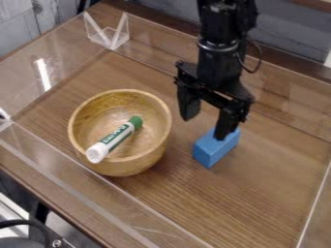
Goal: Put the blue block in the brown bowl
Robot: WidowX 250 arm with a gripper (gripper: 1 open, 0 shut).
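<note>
The blue block (214,148) lies on the wooden table, right of the brown bowl (120,132). My gripper (210,115) hangs open just above the block's far end, its black fingers (230,124) spread on either side and holding nothing. The far part of the block is partly hidden behind the right finger. Inside the bowl rests a white-and-green tube (112,139), lying diagonally.
Clear acrylic walls (52,73) ring the table surface. A folded clear plastic piece (107,30) stands at the back left. The wooden table (258,208) extends to the front right of the block.
</note>
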